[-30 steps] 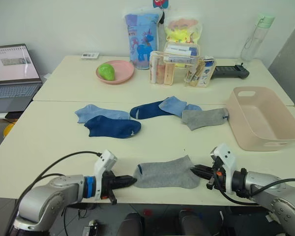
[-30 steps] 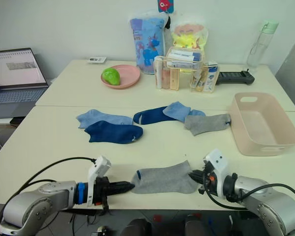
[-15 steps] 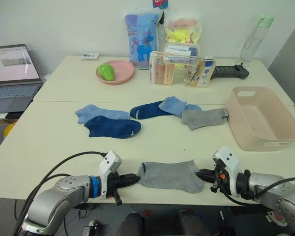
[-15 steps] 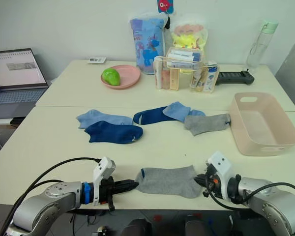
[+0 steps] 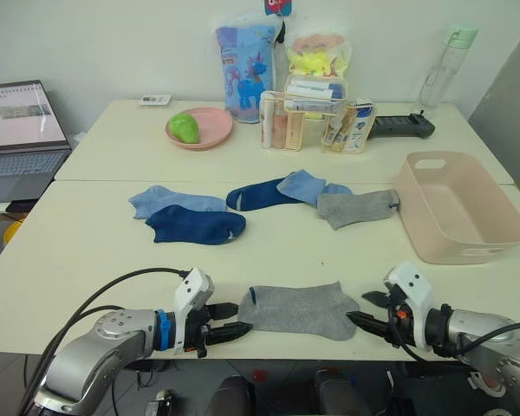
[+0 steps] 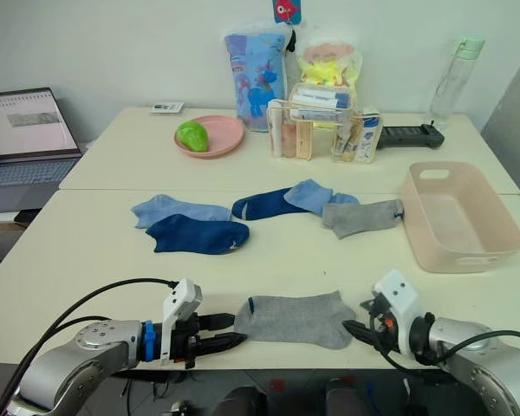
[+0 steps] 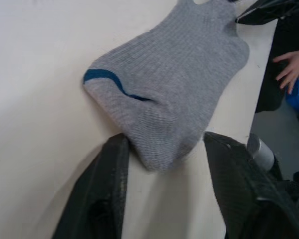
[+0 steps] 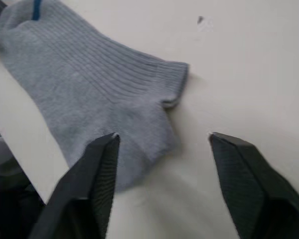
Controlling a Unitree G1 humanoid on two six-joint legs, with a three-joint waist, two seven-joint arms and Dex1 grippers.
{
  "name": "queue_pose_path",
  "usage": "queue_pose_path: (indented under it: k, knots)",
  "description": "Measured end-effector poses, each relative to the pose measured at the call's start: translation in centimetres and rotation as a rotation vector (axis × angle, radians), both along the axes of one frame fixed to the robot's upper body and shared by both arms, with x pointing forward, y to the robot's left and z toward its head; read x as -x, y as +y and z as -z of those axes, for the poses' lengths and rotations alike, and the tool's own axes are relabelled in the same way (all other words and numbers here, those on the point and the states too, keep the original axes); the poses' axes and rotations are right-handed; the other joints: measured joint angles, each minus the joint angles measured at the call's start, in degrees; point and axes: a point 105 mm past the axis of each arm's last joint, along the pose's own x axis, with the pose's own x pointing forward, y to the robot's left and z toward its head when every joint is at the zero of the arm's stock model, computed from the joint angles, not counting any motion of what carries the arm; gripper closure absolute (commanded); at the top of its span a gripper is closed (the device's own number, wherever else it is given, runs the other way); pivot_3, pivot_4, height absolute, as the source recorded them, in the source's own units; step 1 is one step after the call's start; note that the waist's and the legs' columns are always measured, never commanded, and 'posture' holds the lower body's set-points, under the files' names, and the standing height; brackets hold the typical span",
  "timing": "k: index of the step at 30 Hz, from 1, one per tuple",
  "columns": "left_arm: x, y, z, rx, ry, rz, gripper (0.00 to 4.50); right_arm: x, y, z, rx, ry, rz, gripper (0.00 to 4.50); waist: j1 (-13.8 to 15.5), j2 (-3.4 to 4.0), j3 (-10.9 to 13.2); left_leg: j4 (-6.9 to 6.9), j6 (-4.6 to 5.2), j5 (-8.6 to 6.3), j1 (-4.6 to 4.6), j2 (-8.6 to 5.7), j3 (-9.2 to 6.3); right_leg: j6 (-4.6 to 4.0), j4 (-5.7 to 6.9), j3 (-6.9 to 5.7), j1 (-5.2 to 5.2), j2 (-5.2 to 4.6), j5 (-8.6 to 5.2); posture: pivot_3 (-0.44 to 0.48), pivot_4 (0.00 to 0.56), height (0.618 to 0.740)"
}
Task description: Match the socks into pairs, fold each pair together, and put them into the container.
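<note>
Left wrist view: ribbed grey sock (image 7: 174, 94) flat between 2 spread, empty fingers (image 7: 109, 199).

It looks like an office or lab room: two plain tables (image 5: 104, 251) by a white wall, and a laptop (image 5: 17, 139) standing open.

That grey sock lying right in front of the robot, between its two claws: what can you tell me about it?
The grey sock is a short ankle sock of ribbed knit with a blue stripe at one end. It lies flat near the table's front edge. The left claw is open with the striped end reaching between its fingers, and the right claw is open at the cuff end. Neither grips it.
</note>
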Motion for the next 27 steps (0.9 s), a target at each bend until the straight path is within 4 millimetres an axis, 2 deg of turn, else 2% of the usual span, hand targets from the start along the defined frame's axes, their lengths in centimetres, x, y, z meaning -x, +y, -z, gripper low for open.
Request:
queue_pose_path:
  k: [2,5,7,9,12,14,18,22,27]
  knots:
    - [-0.1,0.2,-0.2,0.007,-0.01,-0.004,0.77,-0.1,0.1,-0.7,-0.019,-0.048,-0.014,0.0,0.0,0.0,0.0,-0.01,0.0,0.0,0.02,0.02,-0.01,0.0,0.0,-0.02,0.03,0.02,0.0,0.0,0.15,0.703]
    - [-1.0,1.5,-0.9,0.017,-0.049,-0.05,0.02,-0.2,0.8,-1.7,-0.068,-0.114,-0.041,0.0,0.0,-0.05,0.0,0.01,0.0,0.0,0.0,0.02,-0.01,0.0,-0.01,-0.03,0.02,0.02,-0.01,0.0,0.15,0.703]
    - [-2.1,2.6,-2.1,0.033,-0.109,-0.092,0.02,-0.3,1.4,-2.4,-0.108,-0.16,-0.05,0.0,0.1,-0.08,0.1,0.02,0.0,0.0,-0.02,0.02,-0.02,0.0,-0.02,-0.04,0.02,0.01,-0.01,0.0,0.15,0.703]
    - [-3.2,2.9,-3.9,0.052,-0.21,-0.092,0.02,-0.9,1.8,-3.1,-0.102,-0.223,-0.056,0.0,0.2,-0.09,0.1,0.03,-0.01,0.0,-0.03,-0.03,-0.01,0.0,-0.03,-0.02,0.02,-0.02,0.0,0.0,0.15,0.703]
    - [-4.7,1.8,-7.6,0.092,-0.394,-0.01,0.02,-3.3,2.8,-4.8,-0.037,-0.408,-0.064,0.0,0.2,-0.14,0.1,0.03,-0.03,0.01,-0.02,-0.05,0.0,0.0,-0.04,-0.04,0.01,-0.02,-0.01,0.0,0.15,0.703]
    - [-4.8,1.0,-8.9,0.114,-0.449,0.045,0.02,-4.7,3.3,-5.3,-0.001,-0.489,-0.051,0.0,0.1,-0.13,0.1,0.01,-0.08,0.04,-0.13,-0.05,0.0,0.02,-0.06,-0.02,-0.11,-0.01,-0.02,0.0,0.15,0.703]
    - [-4.2,0.3,-9.0,0.139,-0.444,0.111,0.02,-6.1,3.2,-4.3,0.104,-0.562,-0.046,0.0,0.1,-0.14,0.1,0.0,-0.18,0.1,-0.26,-0.06,0.01,0.05,-0.07,0.01,-0.24,-0.02,-0.04,0.0,0.15,0.703]
    - [-3.9,-0.8,-10.2,0.209,-0.472,0.152,0.02,-9.1,3.0,-3.3,0.275,-0.659,-0.022,0.0,-0.1,-0.19,0.1,0.09,-0.04,0.03,-0.11,-0.1,0.06,0.02,0.08,0.01,-0.16,-0.02,-0.02,0.0,0.15,0.703]
    - [-3.6,-1.3,-10.6,0.228,-0.479,0.18,0.02,-11.9,3.8,-2.4,0.371,-0.721,-0.003,0.0,-0.1,-0.17,0.1,0.05,-0.19,0.11,-0.24,-0.09,0.06,0.03,0.08,0.01,-0.35,0.01,-0.03,0.0,0.15,0.703]
